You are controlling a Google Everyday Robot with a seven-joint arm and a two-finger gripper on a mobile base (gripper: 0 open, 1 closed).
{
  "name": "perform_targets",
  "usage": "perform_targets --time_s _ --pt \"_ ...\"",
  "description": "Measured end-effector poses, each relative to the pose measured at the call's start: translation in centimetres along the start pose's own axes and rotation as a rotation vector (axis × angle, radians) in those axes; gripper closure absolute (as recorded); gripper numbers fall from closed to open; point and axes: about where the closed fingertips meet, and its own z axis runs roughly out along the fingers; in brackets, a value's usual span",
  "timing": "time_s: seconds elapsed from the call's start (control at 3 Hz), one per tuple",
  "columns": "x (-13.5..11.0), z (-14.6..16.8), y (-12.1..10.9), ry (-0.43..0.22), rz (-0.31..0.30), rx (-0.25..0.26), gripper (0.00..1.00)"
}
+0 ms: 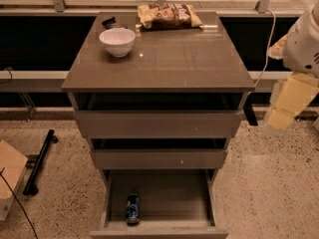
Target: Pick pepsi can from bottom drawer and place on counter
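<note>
The pepsi can (pixel 132 209) lies on its side in the open bottom drawer (pixel 164 193), near the front left corner. The counter (pixel 164 59) is the glossy grey-brown top of the drawer cabinet. My gripper (pixel 280 117) hangs on the white and cream arm (pixel 299 54) at the right edge of the camera view. It is beside the cabinet's right side higher than the counter top, well above and to the right of the can, and holds nothing that I can see.
A white bowl (pixel 117 41) stands at the counter's back left, with a small dark object (pixel 108 22) behind it. A chip bag (pixel 168 15) lies at the back edge. The two upper drawers (pixel 158 125) are slightly open. A black bar (pixel 41 161) and a cardboard box (pixel 9 176) are on the floor to the left.
</note>
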Motion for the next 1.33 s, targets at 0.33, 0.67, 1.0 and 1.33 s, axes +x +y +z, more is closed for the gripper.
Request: perform_targets --time_s 0.33,0.67,1.0,1.33 --pt "-1.0 2.0 -0.4 -0.039 0.080 -0.022 0.00" --pt "-2.2 5.3 -0.2 -0.092 0.183 -0.047 0.00" --pt "-2.9 9.1 0.0 -0.128 0.302 -0.058 0.00" --pt "-3.1 12.7 0.4 -0.156 0.417 -0.065 0.00"
